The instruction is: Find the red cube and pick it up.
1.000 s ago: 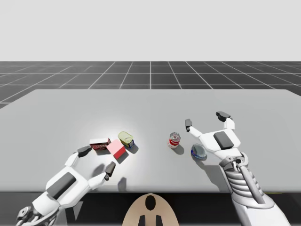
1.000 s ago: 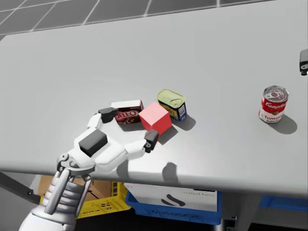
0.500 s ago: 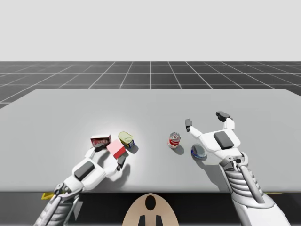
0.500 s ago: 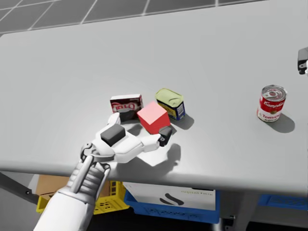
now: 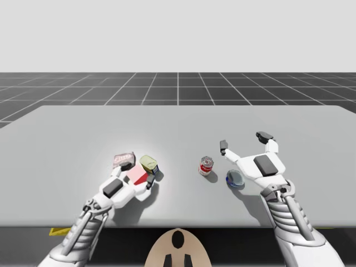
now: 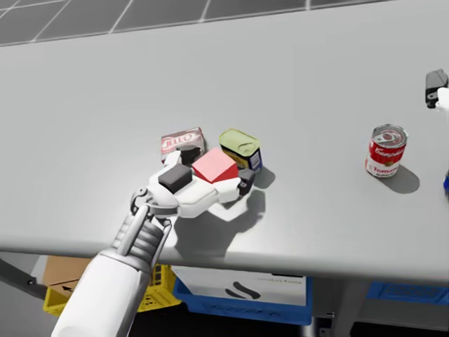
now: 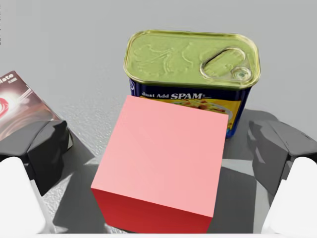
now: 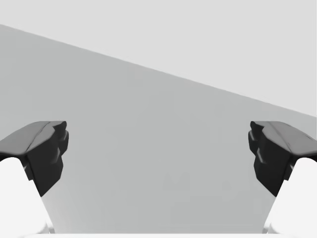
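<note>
The red cube (image 7: 163, 158) lies on the table between the fingers of my left gripper (image 7: 158, 153), with a gap showing on each side, so that gripper is open. In the high view the red cube (image 5: 135, 176) sits at the table's front left with my left gripper (image 5: 138, 172) around it. The head view has the cube (image 6: 214, 167) just ahead of the left hand, whose gripper (image 6: 216, 170) straddles it. My right gripper (image 5: 243, 141) hovers open at the right, nothing between its fingers (image 8: 47, 148).
A blue rectangular can with a yellow-green lid (image 7: 193, 74) stands right behind the cube. A dark red box (image 6: 181, 142) lies against the left finger. A red and white round can (image 5: 206, 165) and a blue object (image 5: 235, 178) sit near my right arm.
My left arm has reached forward so its open fingers now flank the cube. The dark red box was nudged back and turned. My head has turned slightly. The right arm has not moved.
</note>
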Available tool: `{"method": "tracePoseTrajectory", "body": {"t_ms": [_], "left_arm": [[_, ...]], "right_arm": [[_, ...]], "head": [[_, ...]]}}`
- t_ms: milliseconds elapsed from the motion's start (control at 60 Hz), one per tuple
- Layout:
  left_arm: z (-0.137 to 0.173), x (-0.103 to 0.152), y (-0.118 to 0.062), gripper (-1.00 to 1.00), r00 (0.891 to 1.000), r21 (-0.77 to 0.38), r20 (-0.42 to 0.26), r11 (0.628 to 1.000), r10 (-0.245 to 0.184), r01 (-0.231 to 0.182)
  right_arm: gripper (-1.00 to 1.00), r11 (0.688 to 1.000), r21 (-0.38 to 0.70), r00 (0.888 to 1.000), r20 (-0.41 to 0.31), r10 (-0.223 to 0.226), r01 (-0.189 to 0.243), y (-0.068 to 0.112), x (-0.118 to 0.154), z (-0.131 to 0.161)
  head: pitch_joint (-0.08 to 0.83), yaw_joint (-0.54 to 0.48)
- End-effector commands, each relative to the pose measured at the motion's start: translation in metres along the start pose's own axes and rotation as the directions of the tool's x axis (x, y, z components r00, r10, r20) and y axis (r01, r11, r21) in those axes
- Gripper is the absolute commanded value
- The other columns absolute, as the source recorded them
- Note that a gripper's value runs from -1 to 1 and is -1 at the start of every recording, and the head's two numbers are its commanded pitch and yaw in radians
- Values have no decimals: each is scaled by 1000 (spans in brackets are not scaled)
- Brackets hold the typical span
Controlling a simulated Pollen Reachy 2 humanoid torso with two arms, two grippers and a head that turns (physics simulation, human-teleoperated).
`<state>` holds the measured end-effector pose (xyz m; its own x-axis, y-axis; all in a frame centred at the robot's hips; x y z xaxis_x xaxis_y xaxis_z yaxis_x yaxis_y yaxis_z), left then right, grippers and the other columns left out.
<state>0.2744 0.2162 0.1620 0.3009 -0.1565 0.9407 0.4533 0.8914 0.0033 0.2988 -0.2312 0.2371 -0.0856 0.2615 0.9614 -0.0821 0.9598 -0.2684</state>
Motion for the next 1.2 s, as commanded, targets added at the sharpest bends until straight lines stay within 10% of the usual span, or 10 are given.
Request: {"method": "tracePoseTrajectory", "body": {"t_ms": [17,50,83,367,617,933,1083,1200], "left_arm": [[-5,-8,-3,-228,1000,-8,-20,1000,8,-8],[-5,-9,-3,719,1000,-11,-22,1000,8,-8],[-3,-11,-3,937,1000,-13,-27,1000,7,-7],[4,-16,-8,1000,999,-27,-43,999,-19,18],[6,-15,-10,1000,999,-32,-33,999,-30,29],[28,23,-9,1000,998,-33,26,998,-59,60],[51,73,-8,1000,983,10,119,990,-142,142],[69,109,-13,1000,958,47,192,977,-213,208]], "right_arm": [[-1000,1000,1,1000,0,-3,3,-1,0,0],[-1000,1000,1,1000,0,-3,3,-1,0,0],[-1000,1000,1,1000,0,-5,5,-1,0,0],[-1000,1000,2,1000,-1,-13,13,-1,0,-1],[-1000,1000,1,1000,-1,-28,28,-2,1,-1],[-1000,984,18,984,7,-175,175,-9,1,-2],[-1000,977,66,979,6,-205,204,-14,0,-1],[-1000,988,83,990,42,-136,132,-13,0,1]], "head": [[731,248],[730,248],[728,248],[665,264],[424,294],[313,306],[296,306],[289,300]]}}
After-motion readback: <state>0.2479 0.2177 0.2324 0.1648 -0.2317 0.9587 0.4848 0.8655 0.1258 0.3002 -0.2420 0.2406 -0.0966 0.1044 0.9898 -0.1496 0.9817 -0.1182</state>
